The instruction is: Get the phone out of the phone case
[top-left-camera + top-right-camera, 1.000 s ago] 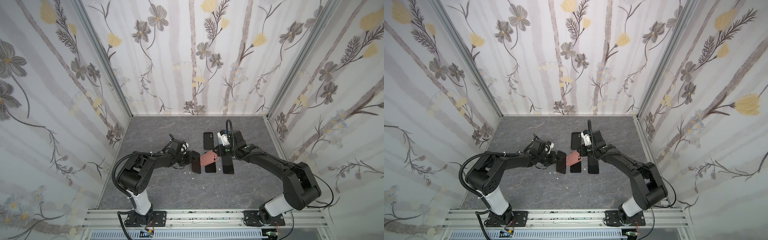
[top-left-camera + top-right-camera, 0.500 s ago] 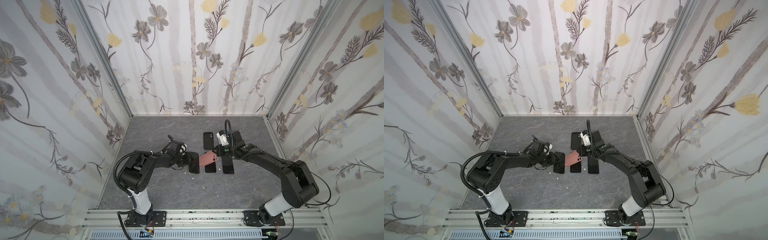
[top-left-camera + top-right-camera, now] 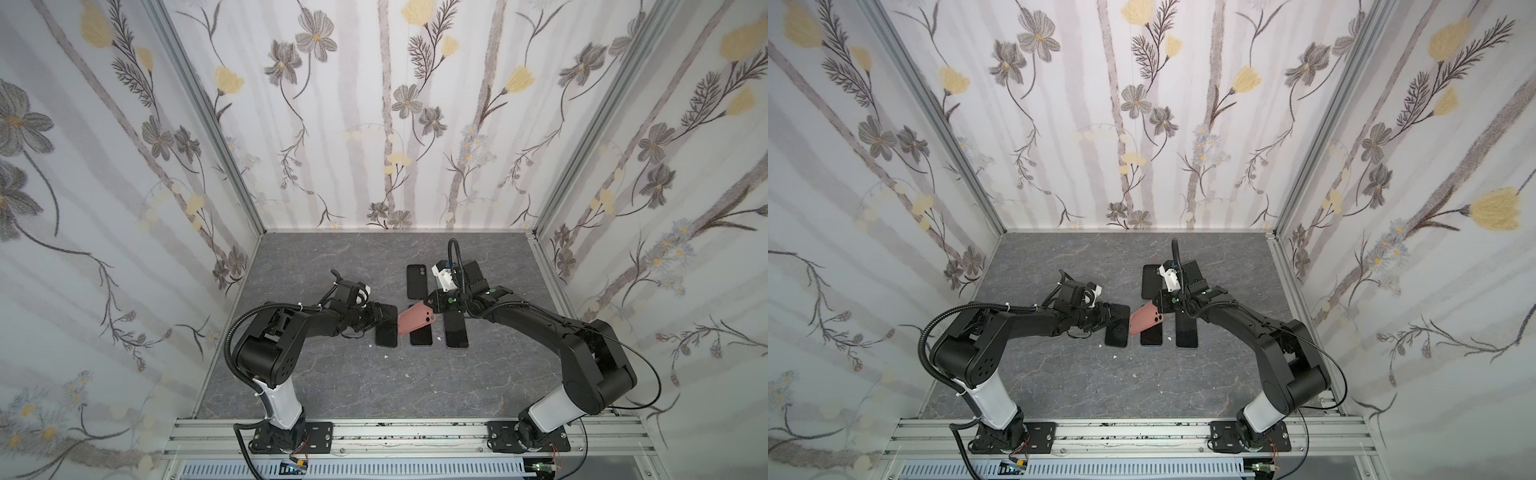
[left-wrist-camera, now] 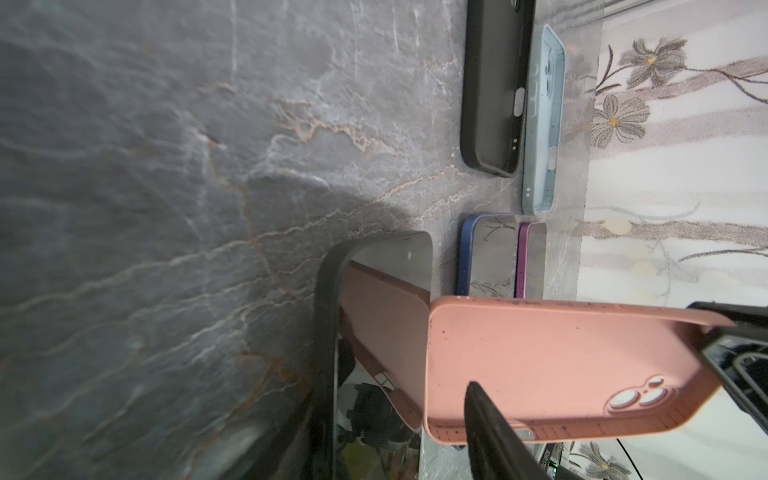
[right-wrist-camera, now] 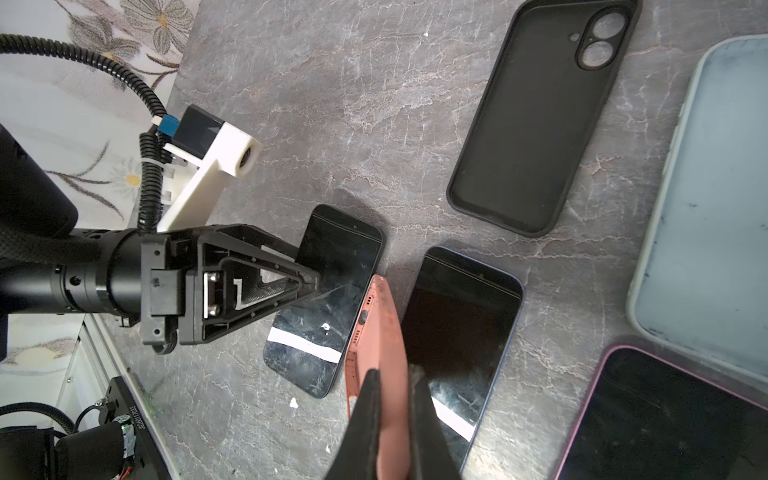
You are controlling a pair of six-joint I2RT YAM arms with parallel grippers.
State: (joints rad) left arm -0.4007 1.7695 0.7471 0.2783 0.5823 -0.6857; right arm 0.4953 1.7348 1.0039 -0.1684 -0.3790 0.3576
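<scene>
phone (image 5: 328,316) was seen flat on surface (image 3: 332,374), just left of pink case (image 3: 415,318), which was clamped in r gripper (image 5: 395,372) jaws. l gripper (image 5: 318,286) jaws' state couldn't be told. case best drawn clear, phone unnudged.

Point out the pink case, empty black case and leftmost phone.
pink case (image 3: 415,319): in a top view, middle of its back.
empty black case (image 5: 528,137): right wrist view, its flat middle.
leftmost phone (image 3: 386,334): in a top view, lower screen.
</scene>
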